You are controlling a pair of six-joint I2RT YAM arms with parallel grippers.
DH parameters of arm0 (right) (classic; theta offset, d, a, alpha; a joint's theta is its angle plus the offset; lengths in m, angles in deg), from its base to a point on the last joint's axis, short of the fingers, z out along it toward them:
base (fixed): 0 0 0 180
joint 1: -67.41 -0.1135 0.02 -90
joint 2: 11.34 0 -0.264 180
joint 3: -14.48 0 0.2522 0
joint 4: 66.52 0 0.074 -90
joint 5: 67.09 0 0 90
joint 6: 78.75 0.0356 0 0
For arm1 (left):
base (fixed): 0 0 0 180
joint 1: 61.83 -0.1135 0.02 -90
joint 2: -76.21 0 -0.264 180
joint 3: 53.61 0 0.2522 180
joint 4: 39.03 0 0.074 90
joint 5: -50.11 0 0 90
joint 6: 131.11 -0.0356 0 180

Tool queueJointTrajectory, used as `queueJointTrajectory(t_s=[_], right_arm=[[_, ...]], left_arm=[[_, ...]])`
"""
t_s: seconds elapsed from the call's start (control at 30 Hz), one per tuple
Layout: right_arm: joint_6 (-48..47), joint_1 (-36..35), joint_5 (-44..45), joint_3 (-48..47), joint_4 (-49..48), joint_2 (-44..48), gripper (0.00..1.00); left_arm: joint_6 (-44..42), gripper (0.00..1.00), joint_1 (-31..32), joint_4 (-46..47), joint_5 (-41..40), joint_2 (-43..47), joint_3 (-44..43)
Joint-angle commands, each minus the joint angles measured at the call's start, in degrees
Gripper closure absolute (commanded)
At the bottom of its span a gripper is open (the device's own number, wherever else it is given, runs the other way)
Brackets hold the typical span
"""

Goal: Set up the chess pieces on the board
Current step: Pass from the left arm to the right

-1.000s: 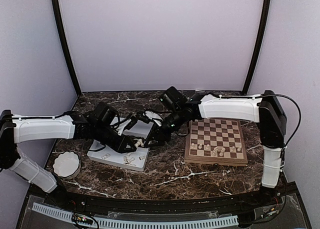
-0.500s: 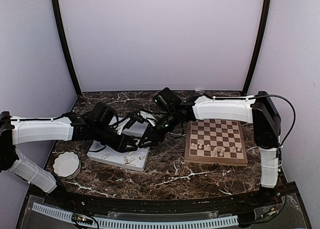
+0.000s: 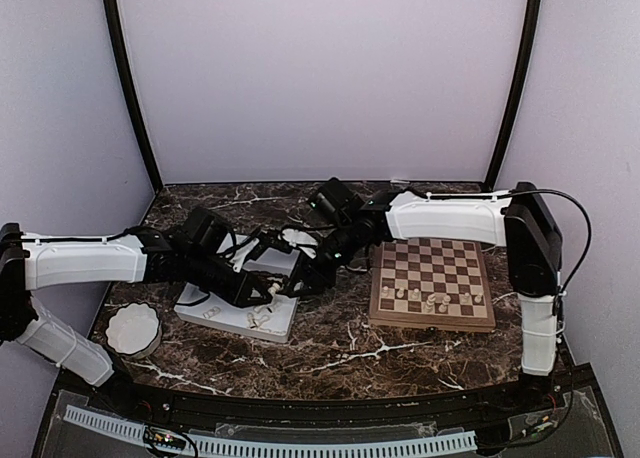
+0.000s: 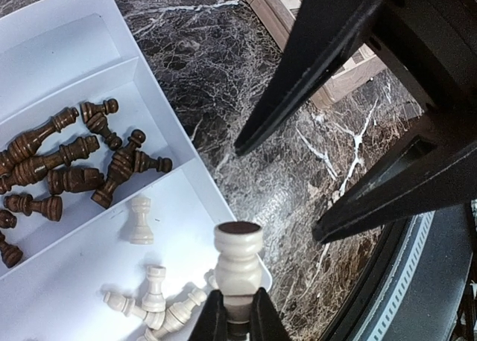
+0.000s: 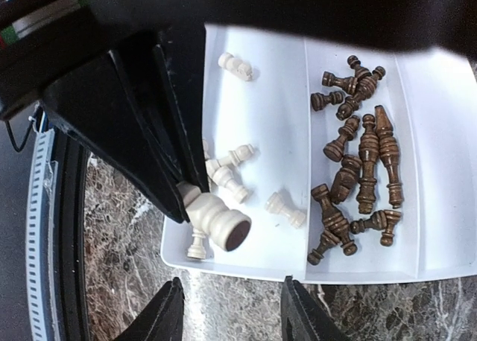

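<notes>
The left jaws pinch a pale chess piece (image 4: 238, 263) by its narrow end, dark felt base outward, over the near edge of a white tray (image 4: 67, 51). The right jaws stand apart, empty, just beside it. Loose pale pieces (image 4: 153, 304) and dark pieces (image 4: 67, 162) lie in separate compartments. The board (image 3: 432, 268), carrying a few pale chessmen (image 3: 430, 300), lies alongside on the marble worktop (image 3: 330, 353).

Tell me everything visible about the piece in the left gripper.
Pale cream piece, turned wood by its look, ringed stem, round foot with a dark disc underneath. The left gripper is shut on its head end, foot pointing outward. It hangs over the white tray's pale-piece compartment, near the corner. The right gripper, open, is close, not touching.
</notes>
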Motion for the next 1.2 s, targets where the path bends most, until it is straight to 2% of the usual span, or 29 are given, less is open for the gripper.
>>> queueJointTrajectory(t_s=[0.0,0.13,0.27,0.57,0.93,1.03,1.17], right_arm=[[-12.72,-0.84,3.58,1.38,3.36,5.13,0.54],[-25.46,-3.05,8.9,1.65,7.05,7.56,0.54],[-30.1,-4.94,16.08,0.06,8.42,7.37,0.53],[-33.79,-9.3,23.17,0.52,7.52,5.64,0.51],[-35.63,-13.03,29.19,0.14,3.44,2.09,0.52],[-36.18,-13.54,30.5,0.41,1.92,1.04,0.56],[-34.34,-13.52,34.05,-0.38,-0.56,-0.34,0.76]], left_arm=[[-0.92,0.96,-0.56,0.9,3.61,0.14,1.23],[-2.85,0.96,-0.65,-1.32,8.24,-2.48,-0.41],[-4.35,0.96,-0.82,-2.71,10.91,-4.78,-2.21],[-5.09,0.95,-1.0,-3.28,16.0,-6.4,-3.83],[-7.01,0.95,-1.09,-5.37,18.02,-6.81,-5.22],[-7.44,0.96,-1.36,-5.57,18.04,-6.79,-5.41],[-8.06,0.93,-1.97,-6.12,16.76,-7.27,-5.34]])
